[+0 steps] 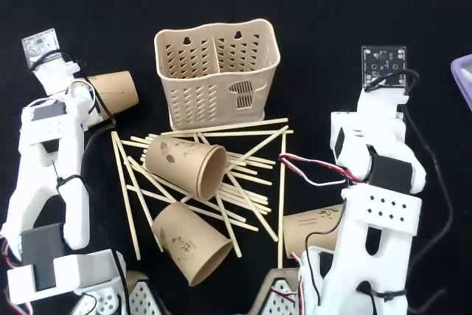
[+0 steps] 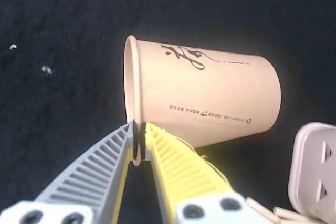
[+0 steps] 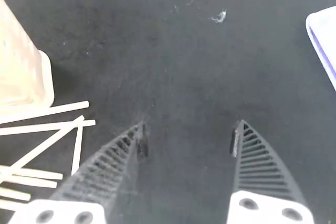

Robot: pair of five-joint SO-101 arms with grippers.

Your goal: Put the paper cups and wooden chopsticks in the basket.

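The beige slotted basket (image 1: 217, 71) stands at the back middle of the black table; its corner shows in the left wrist view (image 2: 315, 166). My left gripper (image 2: 137, 136) is shut on the rim of a paper cup (image 2: 210, 98) that lies on its side left of the basket (image 1: 114, 92). Two more cups (image 1: 184, 164) (image 1: 190, 241) rest on a scattered heap of wooden chopsticks (image 1: 243, 175). Another cup (image 1: 313, 228) lies partly hidden under the right arm. My right gripper (image 3: 189, 129) hangs open over bare table right of the basket, chopstick ends (image 3: 44, 124) beside it.
A pale purple container (image 1: 463, 79) sits at the table's right edge, also at the edge of the right wrist view (image 3: 323, 40). Both arm bases fill the front corners. Bare black cloth lies behind and right of the basket.
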